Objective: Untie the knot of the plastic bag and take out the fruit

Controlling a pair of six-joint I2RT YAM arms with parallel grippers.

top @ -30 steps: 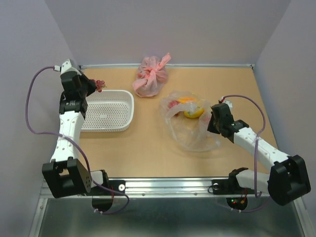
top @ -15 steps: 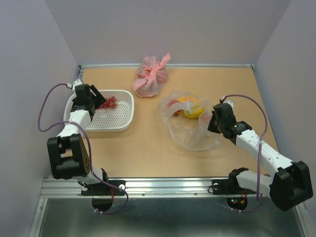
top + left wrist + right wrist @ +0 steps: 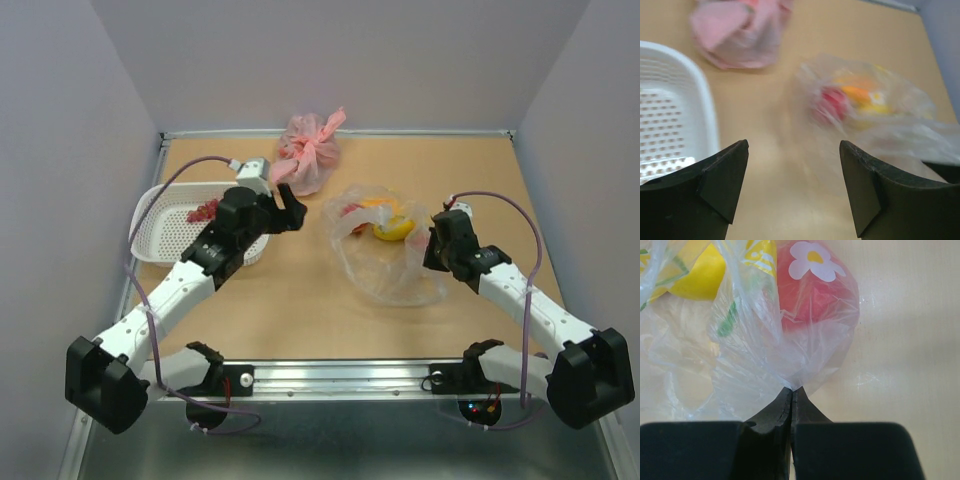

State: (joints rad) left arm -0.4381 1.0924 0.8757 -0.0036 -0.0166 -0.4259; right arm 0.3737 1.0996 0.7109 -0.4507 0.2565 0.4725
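Print on plastic bag point(image 3: 385, 265): white flower, yellow and green patches, too crumpled to read. Bag lies right of table centre. Fruit point(image 3: 390, 228) inside, blurred by film: 2 red, 1 yellow, orange part-hidden. Right gripper point(image 3: 791, 392) pinched tight on bag film. Left gripper point(image 3: 792, 150) spread wide, empty, between white basket point(image 3: 170, 235) and bag. Grape bunch point(image 3: 203, 211) in basket. Pink bag point(image 3: 308, 160) behind.
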